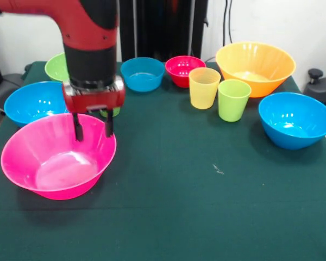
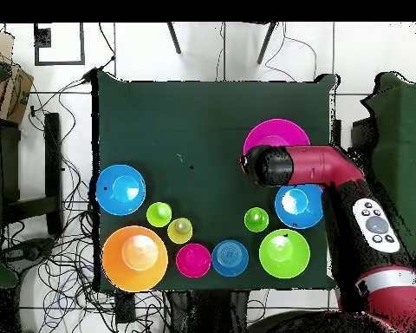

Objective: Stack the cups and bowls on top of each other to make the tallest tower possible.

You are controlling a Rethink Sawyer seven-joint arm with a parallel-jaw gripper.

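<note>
My gripper (image 1: 93,128) hangs open and empty over the far rim of the large pink bowl (image 1: 32,149), its fingertips just inside the bowl. In the overhead view the arm's end (image 2: 256,165) covers that bowl's edge (image 2: 285,134). No tower stands; every piece sits alone. A yellow-orange cup (image 1: 204,88) and a green cup (image 1: 233,100) stand side by side at mid-table. Another green cup (image 2: 256,219) is mostly hidden behind the gripper in the front view. The large orange bowl (image 1: 255,68), small red bowl (image 1: 182,69) and small blue bowl (image 1: 143,73) line the far side.
A blue bowl (image 1: 35,102) sits just behind the pink one, with a green bowl (image 1: 55,66) beyond it. Another blue bowl (image 1: 295,119) is at the right edge. The dark green table cloth (image 1: 179,196) covers the table.
</note>
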